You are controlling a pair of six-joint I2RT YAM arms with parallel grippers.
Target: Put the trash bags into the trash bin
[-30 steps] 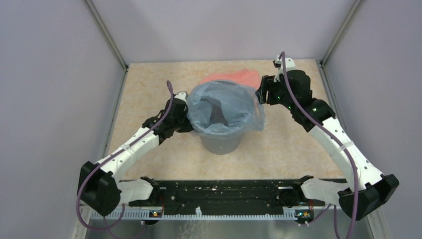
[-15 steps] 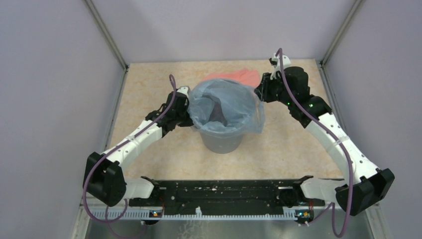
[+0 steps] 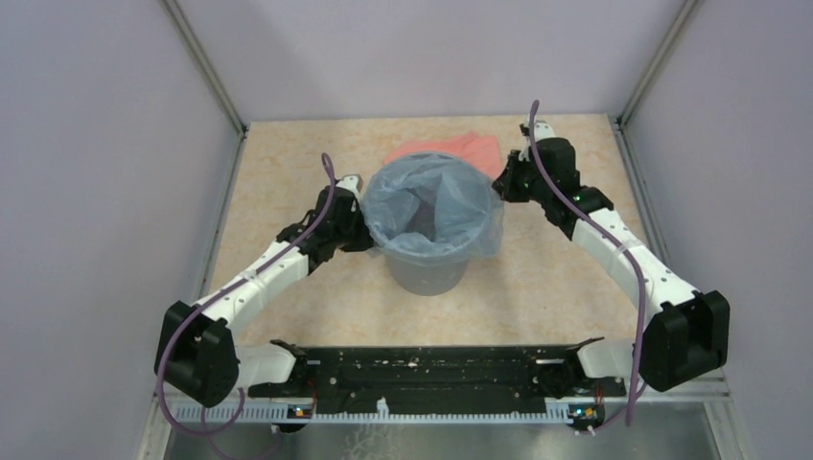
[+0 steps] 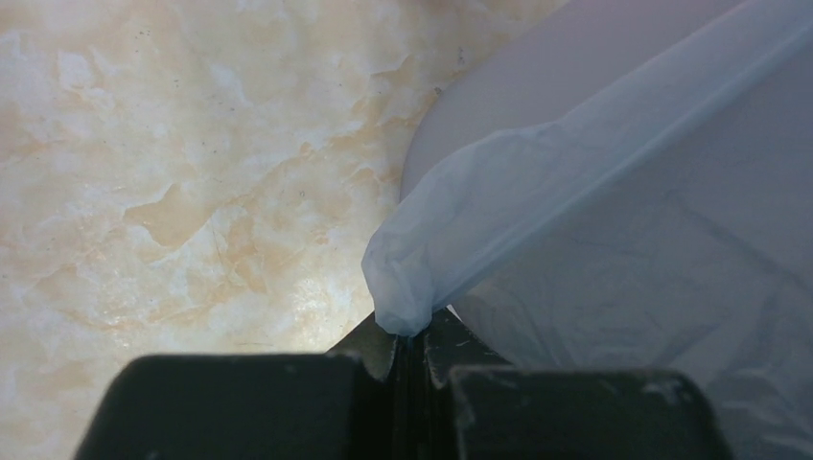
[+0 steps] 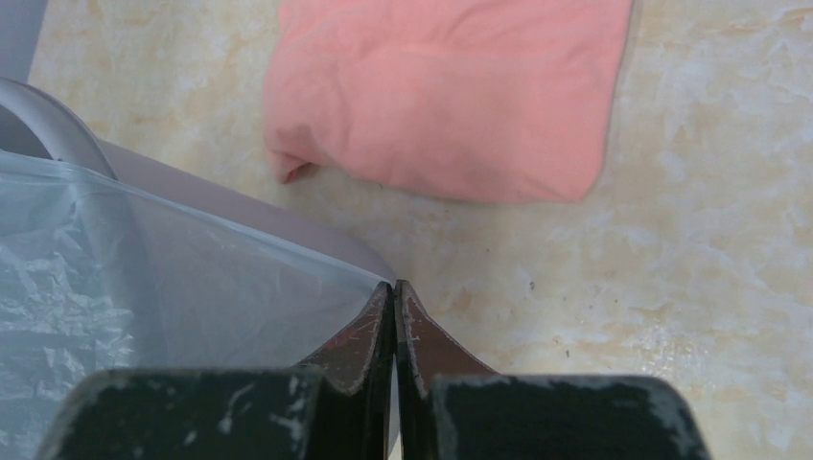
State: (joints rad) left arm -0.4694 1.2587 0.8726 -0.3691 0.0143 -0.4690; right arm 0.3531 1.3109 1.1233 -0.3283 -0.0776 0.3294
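Note:
The pale-blue trash bag (image 3: 431, 206) sits in the grey trash bin (image 3: 429, 275) at mid-table, its mouth spread wide and folded over the rim. My left gripper (image 3: 360, 226) is at the bin's left side, shut on a bunched fold of the bag (image 4: 422, 278); the jaws (image 4: 412, 337) meet just under that fold. My right gripper (image 3: 502, 184) is at the bin's right rim. Its fingertips (image 5: 393, 289) are pressed together on the bag's stretched edge (image 5: 240, 278). The bin's wall (image 5: 288, 230) shows behind the film.
A salmon-pink folded cloth (image 3: 455, 146) lies flat on the table just behind the bin, and fills the top of the right wrist view (image 5: 441, 96). Grey enclosure walls stand on three sides. The marbled tabletop (image 3: 546, 287) lies bare around the bin.
My right gripper has shut on the bag's right edge, and its arm has swung inward. The loose flap on the bag's right side now lies tighter against the bin. The left gripper stayed shut.

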